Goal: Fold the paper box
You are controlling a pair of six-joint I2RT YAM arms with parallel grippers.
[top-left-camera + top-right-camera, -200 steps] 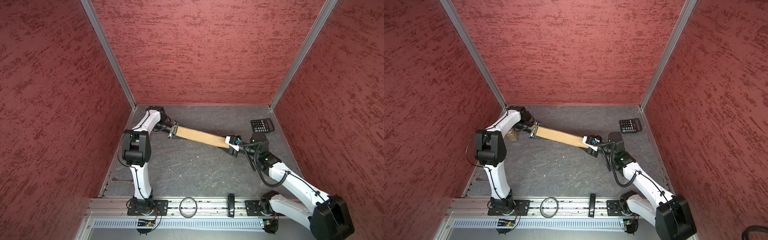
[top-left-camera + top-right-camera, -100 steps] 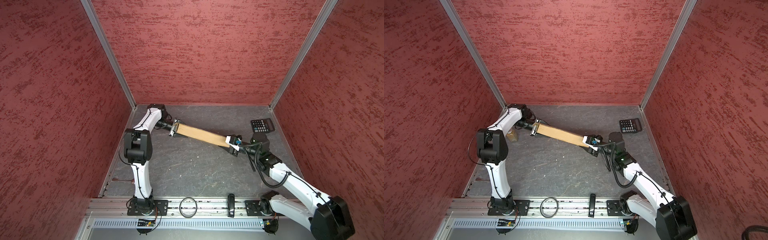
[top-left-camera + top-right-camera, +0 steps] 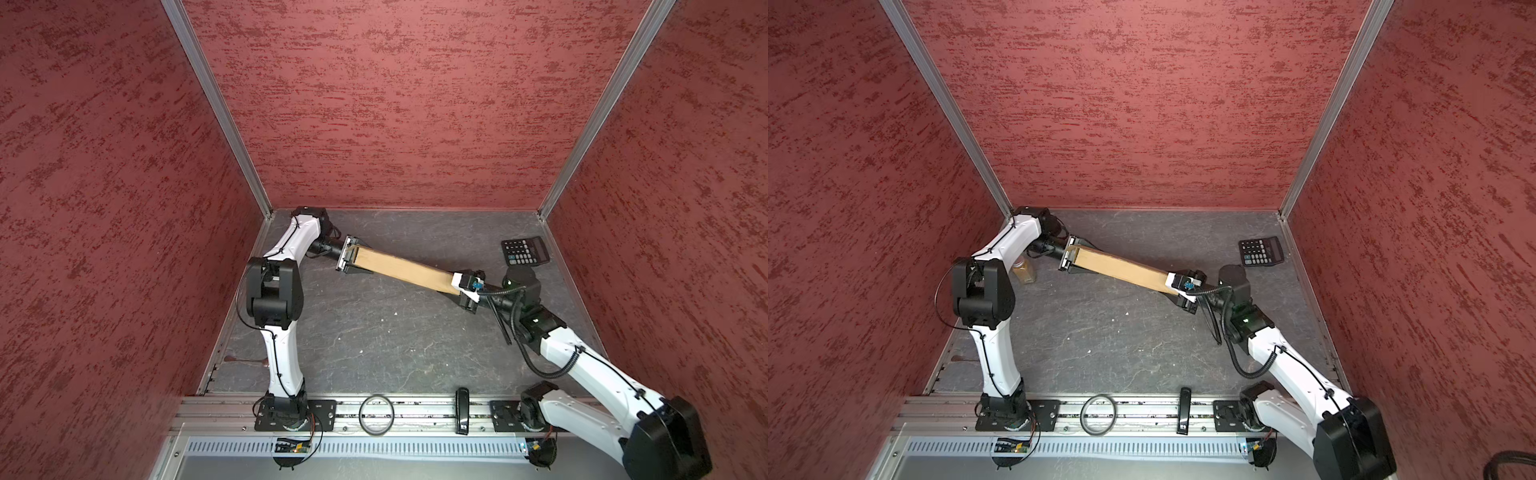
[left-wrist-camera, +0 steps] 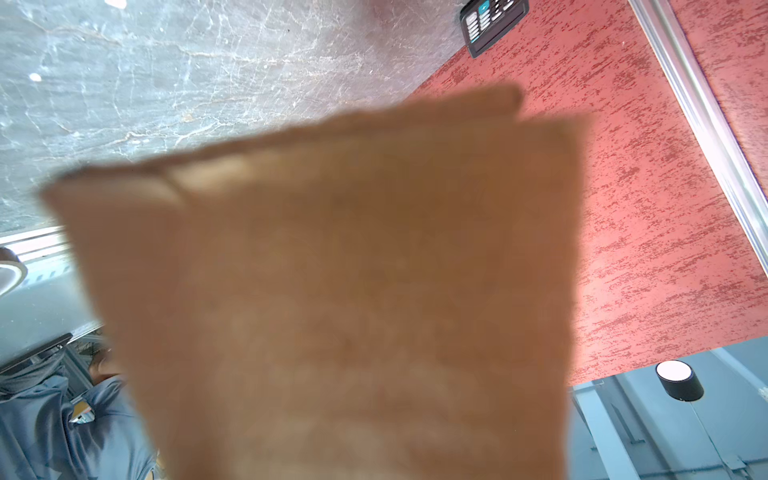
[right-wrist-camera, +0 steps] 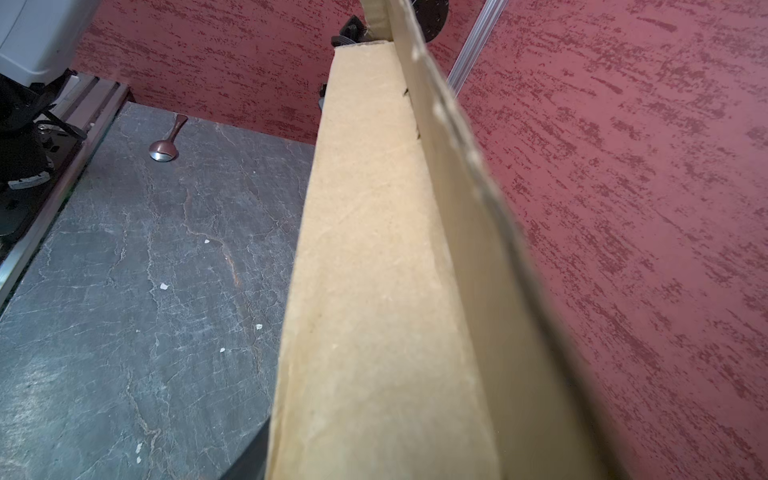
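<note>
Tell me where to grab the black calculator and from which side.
Probably from straight above. The calculator lies flat on the table, so pinch across its narrower width, with the jaws on its two long edges near the middle. The right wall stands close, leaving little room for a sideways approach.

The left gripper (image 3: pixel 347 254) has edged slightly farther back, carrying the end of the brown cardboard paper box (image 3: pixel 405 269) between its jaws.

A black calculator (image 3: pixel 524 251) lay near the grey table's (image 3: pixel 374 332) far right corner. A spoon (image 5: pixel 166 143) lay by the left wall, and a ring (image 3: pixel 376 420) on the front rail (image 3: pixel 419 415).
</note>
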